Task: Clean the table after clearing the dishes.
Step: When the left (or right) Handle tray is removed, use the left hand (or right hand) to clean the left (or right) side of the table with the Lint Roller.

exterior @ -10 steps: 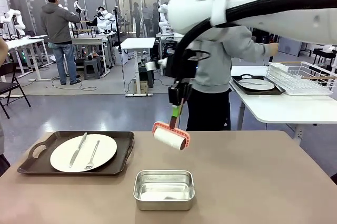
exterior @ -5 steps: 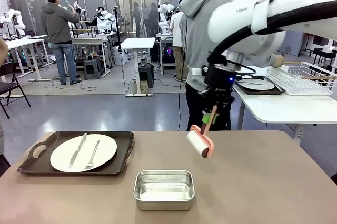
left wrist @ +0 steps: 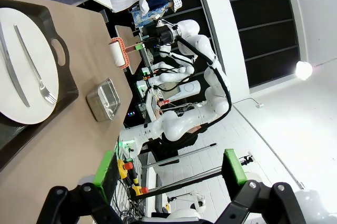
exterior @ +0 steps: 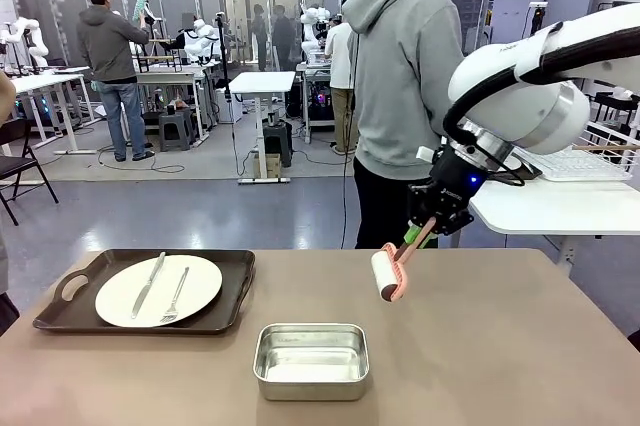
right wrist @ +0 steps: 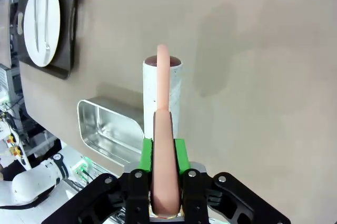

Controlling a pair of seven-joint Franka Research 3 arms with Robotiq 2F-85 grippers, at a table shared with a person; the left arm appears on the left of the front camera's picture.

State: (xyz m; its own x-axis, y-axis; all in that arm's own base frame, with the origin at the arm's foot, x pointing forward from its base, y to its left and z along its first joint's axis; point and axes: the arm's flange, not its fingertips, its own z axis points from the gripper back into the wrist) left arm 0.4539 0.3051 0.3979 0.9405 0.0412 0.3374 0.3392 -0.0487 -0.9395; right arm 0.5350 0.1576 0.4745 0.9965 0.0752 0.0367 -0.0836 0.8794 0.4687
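My right gripper [exterior: 424,230] is shut on the pink handle of a lint roller [exterior: 386,275], whose white roll hangs just above the far middle of the tan table [exterior: 500,346]. In the right wrist view the gripper [right wrist: 163,156] clamps the handle, with the roller [right wrist: 162,93] pointing down at the table top [right wrist: 263,77]. The dishes, a white plate [exterior: 158,289] with knife and fork on a dark tray [exterior: 70,316], sit at the table's left. My left gripper [left wrist: 168,169] is open and holds nothing, high off the table, looking toward the tray [left wrist: 66,56] and the roller [left wrist: 117,56].
A small steel pan [exterior: 311,359] stands at the front middle of the table, just left of the roller, seen also in the right wrist view [right wrist: 113,129]. A person in a grey hoodie [exterior: 400,96] stands behind the far edge, back turned. A white table [exterior: 540,208] with a wire basket [exterior: 590,161] is at the right.
My right arm has swung to the right and lower, carrying the lint roller from the table's middle toward the right. The person behind the far edge has drawn back an arm from the white table.
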